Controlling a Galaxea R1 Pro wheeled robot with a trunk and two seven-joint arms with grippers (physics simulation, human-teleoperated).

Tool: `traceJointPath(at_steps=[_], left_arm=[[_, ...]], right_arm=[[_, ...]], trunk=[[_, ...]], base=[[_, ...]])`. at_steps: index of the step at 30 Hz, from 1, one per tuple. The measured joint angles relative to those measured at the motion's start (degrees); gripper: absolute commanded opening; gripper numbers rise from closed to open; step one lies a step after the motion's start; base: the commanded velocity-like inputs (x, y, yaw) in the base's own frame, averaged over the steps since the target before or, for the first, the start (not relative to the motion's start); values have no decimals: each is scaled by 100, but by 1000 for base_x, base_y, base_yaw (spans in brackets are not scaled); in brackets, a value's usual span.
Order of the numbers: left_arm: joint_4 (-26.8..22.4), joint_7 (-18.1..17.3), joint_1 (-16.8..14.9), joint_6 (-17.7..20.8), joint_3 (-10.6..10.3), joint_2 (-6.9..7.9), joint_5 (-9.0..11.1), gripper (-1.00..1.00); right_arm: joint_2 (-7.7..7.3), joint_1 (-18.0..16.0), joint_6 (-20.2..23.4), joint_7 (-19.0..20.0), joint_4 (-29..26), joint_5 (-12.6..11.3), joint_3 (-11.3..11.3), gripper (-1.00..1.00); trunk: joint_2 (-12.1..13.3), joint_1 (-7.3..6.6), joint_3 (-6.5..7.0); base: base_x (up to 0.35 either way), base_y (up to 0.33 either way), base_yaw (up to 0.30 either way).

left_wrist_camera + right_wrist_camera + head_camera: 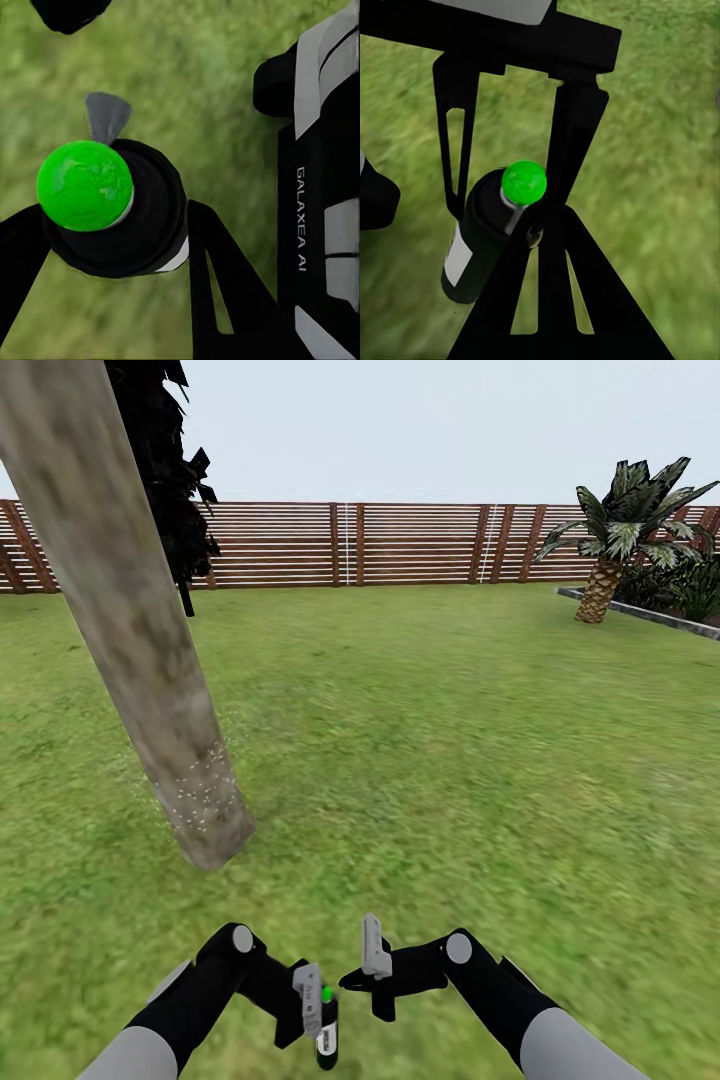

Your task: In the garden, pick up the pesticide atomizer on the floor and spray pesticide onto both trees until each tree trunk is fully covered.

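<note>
Clamping the pesticide atomizer (327, 1028) in the left gripper (315, 1015) toward the speckled tree trunk (150, 660), right gripper (375, 972) closed and empty alongside, apparently to spray.

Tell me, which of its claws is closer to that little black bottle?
Left. The left gripper is clamped around the pesticide atomizer; the right gripper hovers just beside it.

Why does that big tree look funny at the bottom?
The tree trunk leans instead of standing straight, and whitish pesticide specks dot only its lowest part and the grass beside it. Higher up, the bark is bare.
</note>
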Motion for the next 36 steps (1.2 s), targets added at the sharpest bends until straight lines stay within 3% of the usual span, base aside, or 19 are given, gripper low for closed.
traceJointPath(at_steps=[4, 30, 34, 35, 36], left_arm=[[4, 1, -7, -224, -6, 3, 172, -100], [15, 1, -9, -261, 19, -45, 219, -100], [247, 2, -31, -281, 252, 70, 160, -100], [324, 2, -59, -290, 276, 155, 147, -100], [423, 1, -84, -293, 292, 353, 135, -100]], right_arm=[[-3, 1, 0, 0, 0, 0, 0, -100], [-9, 2, 0, -9, 0, 0, 0, -100], [-9, 0, 0, -9, 0, 0, 6, -100], [-9, 0, 0, -6, 0, 0, 7, -100], [-9, 0, 0, -3, 0, 2, 8, -100]], trunk=[[0, 0, 0], [0, 0, 0], [0, 0, 0], [0, 0, 0], [0, 0, 0]], base=[[0, 0, 0], [0, 0, 0], [0, 0, 0], [0, 0, 0], [0, 0, 0]])
